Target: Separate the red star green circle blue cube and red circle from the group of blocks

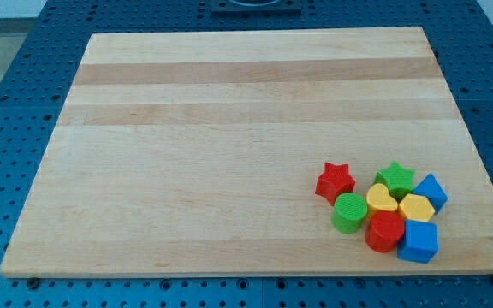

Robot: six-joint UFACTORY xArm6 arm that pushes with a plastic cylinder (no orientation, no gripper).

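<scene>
A tight group of blocks sits near the view's bottom right of the wooden board (pixel 229 128). The red star (pixel 335 181) is at the group's left. The green circle (pixel 348 212) lies just below it. The red circle (pixel 384 230) is at the group's bottom, touching the blue cube (pixel 418 240) on its right. A yellow heart (pixel 382 199), a yellow hexagon (pixel 416 208), a green star (pixel 395 179) and a second blue block (pixel 430 192) fill the rest of the group. My tip does not show in the view.
The board lies on a blue perforated table (pixel 7 85). A dark mount (pixel 255 5) shows at the view's top edge. The group lies close to the board's bottom and right edges.
</scene>
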